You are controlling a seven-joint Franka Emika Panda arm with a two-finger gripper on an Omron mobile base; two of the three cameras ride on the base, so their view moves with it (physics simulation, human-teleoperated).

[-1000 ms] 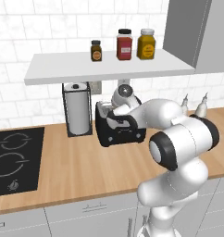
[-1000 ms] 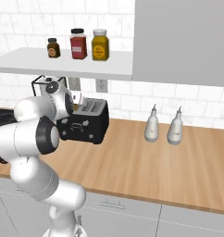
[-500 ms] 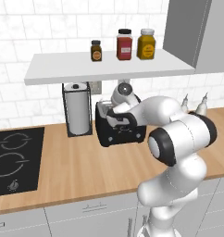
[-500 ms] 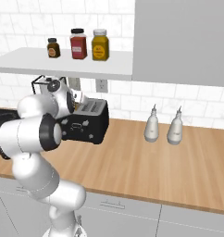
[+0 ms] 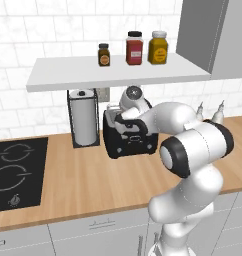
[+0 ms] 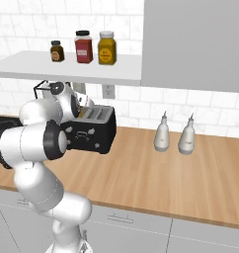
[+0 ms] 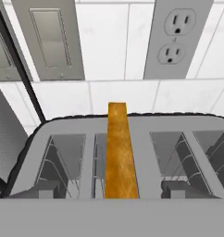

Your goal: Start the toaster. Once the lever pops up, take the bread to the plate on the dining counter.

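Raised slightly over the toaster, hand's grip cannot be told; bread edge-on.

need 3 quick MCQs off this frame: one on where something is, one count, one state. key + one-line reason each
1. Where does the paper-towel holder stand?
A. At the toaster's side, toward the black hob
B. Up on the white shelf
C. Between the two white bottles

2. How many jars stand on the shelf?
A. Two
B. Three
C. Five

3. What state is the bread in?
A. Lying flat on the counter
B. Standing on edge in a toaster slot, its top above the grey slotted top
C. Resting on a plate

Key:
1 A: in the left base view the holder sits on the counter between hob and toaster.
2 B: a small dark jar, a red one and a yellow one.
3 B: the hand view looks down on the slice upright in its slot.
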